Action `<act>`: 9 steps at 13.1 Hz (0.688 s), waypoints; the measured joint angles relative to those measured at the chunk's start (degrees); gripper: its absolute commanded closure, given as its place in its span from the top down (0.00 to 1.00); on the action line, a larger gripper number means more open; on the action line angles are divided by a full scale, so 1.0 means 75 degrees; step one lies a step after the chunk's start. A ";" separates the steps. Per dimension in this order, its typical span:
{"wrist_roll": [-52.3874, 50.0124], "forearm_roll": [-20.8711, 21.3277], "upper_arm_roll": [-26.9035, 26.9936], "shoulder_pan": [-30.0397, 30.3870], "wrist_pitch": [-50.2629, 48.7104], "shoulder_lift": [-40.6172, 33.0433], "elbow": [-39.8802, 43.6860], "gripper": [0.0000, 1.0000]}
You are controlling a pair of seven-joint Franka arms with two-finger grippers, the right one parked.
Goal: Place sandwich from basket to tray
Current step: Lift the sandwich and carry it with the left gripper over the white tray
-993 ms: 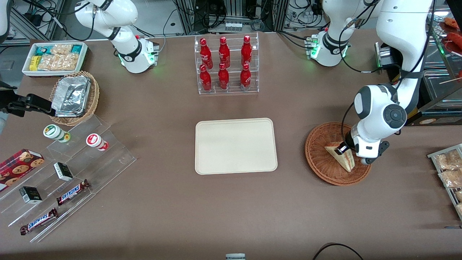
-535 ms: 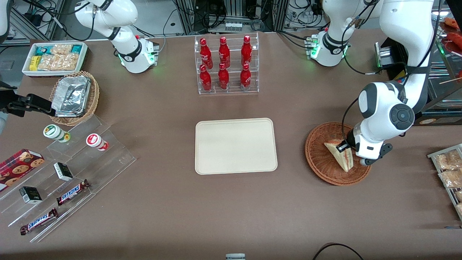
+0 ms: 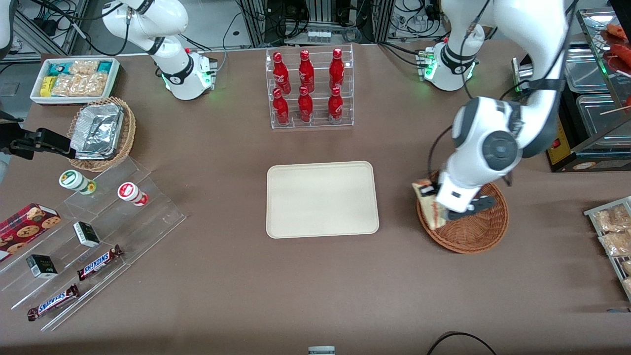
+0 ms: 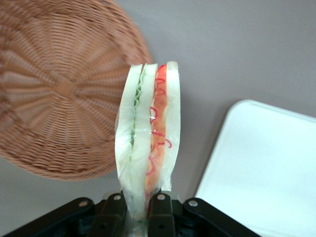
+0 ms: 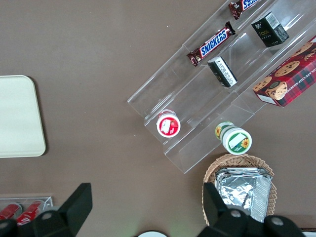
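My gripper is shut on the sandwich, a wrapped wedge of pale bread with green and red filling along its edge. It hangs lifted above the rim of the reddish-brown wicker basket, on the side nearest the tray. The basket holds nothing else that I can see. The cream-beige tray lies flat at the table's middle, bare, with a strip of brown table between it and the basket.
A clear rack of red bottles stands farther from the front camera than the tray. Toward the parked arm's end lie a tan basket with foil containers, a white bin of snacks and an acrylic display of snacks. Packets sit at the working arm's end.
The gripper has lifted the sandwich off the basket floor and carried it toward the tray, to above the basket's rim. The arm's wrist has swung the same way.
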 measured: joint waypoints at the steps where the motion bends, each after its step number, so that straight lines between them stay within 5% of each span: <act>1: -0.0069 0.0000 -0.0001 -0.0221 0.0005 0.0230 0.0196 0.00; 9: -0.1757 0.0000 -0.0018 -0.1959 0.0187 0.2090 0.2074 0.00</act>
